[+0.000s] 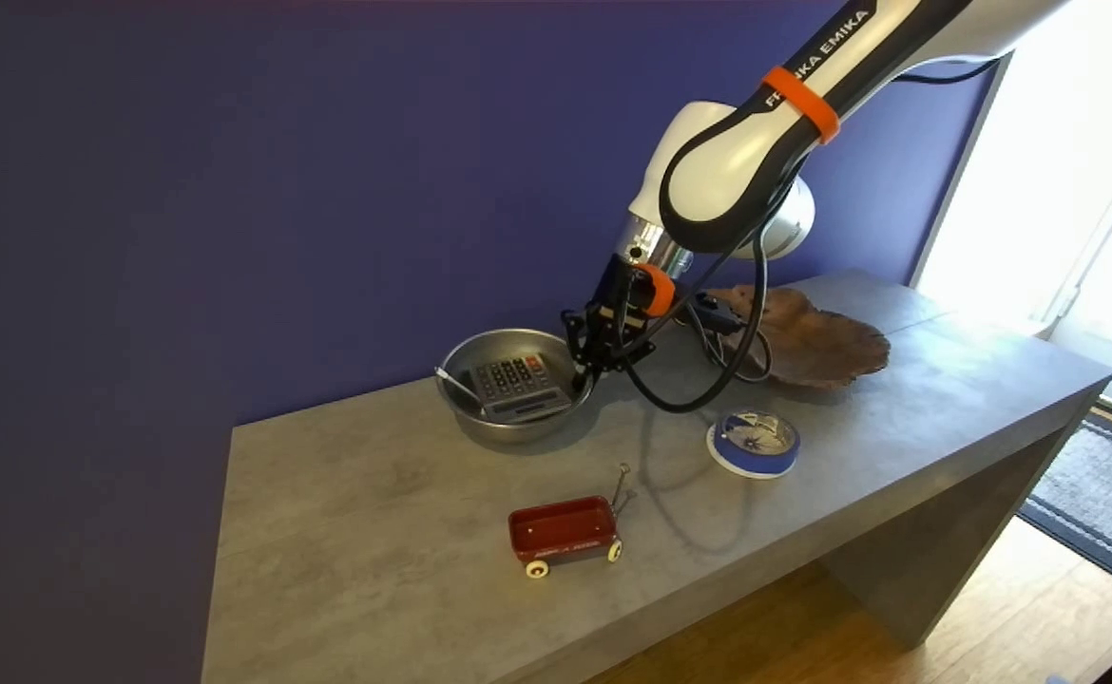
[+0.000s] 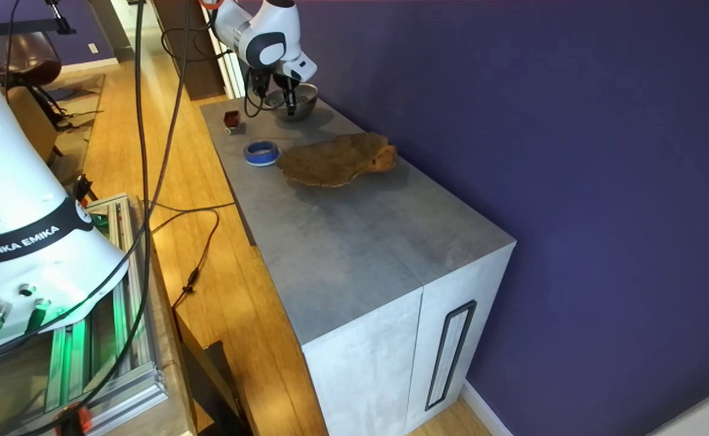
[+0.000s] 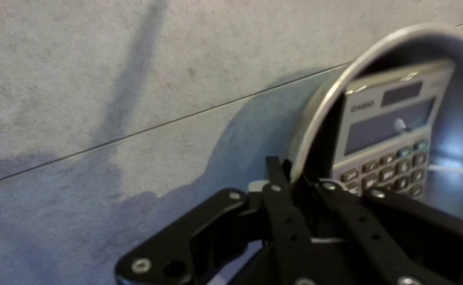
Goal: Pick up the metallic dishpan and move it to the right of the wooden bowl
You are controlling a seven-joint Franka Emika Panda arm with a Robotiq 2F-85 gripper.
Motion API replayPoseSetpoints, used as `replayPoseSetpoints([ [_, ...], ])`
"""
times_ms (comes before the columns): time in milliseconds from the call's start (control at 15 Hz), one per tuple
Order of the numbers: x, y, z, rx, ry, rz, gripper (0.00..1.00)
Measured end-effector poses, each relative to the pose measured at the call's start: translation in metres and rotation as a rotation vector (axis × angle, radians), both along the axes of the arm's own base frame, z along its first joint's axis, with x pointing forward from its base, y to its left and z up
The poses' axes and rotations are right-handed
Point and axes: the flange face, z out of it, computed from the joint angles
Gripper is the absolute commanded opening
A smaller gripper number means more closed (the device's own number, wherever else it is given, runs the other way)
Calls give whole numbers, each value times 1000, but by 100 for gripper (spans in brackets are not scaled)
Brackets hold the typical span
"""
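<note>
Hand (image 3: 291, 171) angled down, fingers (image 3: 274, 171) astride rim of metallic dishpan (image 1: 508, 433), apparently clamped.

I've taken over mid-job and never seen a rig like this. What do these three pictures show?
The white machine is a robot arm with a black gripper. Two pictures are taken from outside it; the close-up is from its wrist. On the table are a wooden bowl, a red wagon and a round blue object. The gripper appears to hold the metal bowl by its rim; inside lie a calculator and a thin white stick.
</note>
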Motion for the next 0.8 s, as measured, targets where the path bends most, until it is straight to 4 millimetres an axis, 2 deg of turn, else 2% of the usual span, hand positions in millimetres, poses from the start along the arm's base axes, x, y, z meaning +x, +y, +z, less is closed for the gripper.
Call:
replayPoseSetpoints([
  [533,6,-4,1,6,-2,-11,2],
  [667,14,-16,12,18,-9,3,2],
  [800,22,-40,32,28,-14,29,2],
])
